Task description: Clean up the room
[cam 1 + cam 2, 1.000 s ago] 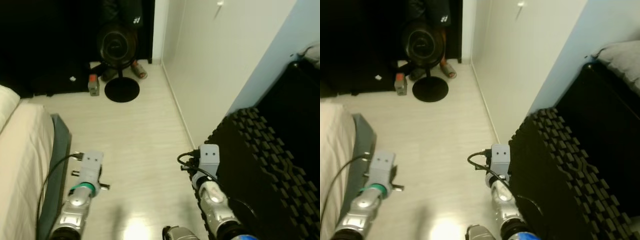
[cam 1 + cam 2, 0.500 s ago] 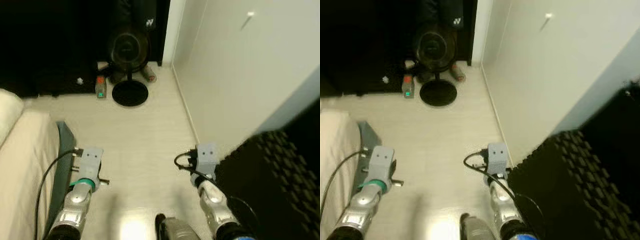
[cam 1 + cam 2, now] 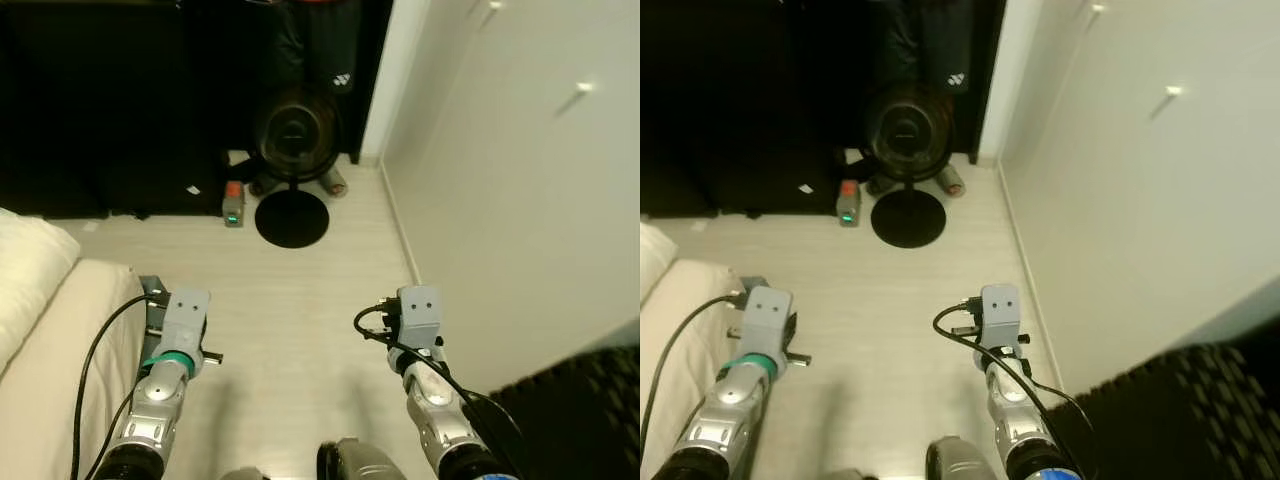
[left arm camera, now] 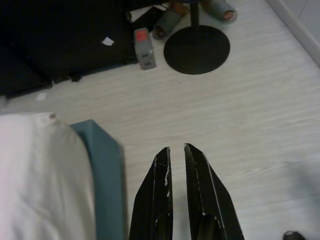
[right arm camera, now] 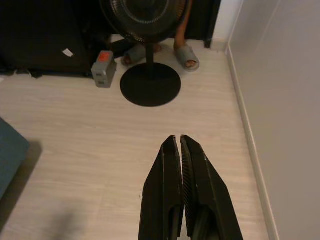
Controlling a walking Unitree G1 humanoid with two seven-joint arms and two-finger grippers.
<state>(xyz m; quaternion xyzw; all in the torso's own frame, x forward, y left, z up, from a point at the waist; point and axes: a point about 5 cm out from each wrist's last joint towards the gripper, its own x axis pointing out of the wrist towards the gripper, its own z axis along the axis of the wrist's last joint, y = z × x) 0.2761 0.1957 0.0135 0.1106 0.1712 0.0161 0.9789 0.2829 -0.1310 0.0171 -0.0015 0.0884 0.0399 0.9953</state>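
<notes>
Pale wood floor (image 3: 300, 290) runs ahead to a black standing fan (image 3: 293, 135) by the dark far wall, a small grey box (image 3: 233, 206) and grey slippers (image 5: 186, 54) beside its round base. Along the floor's left edge lies a bed (image 3: 50, 340). Left claw (image 4: 176, 150) hangs narrow, empty; right claw (image 5: 176, 140) is pressed closed, empty.
</notes>
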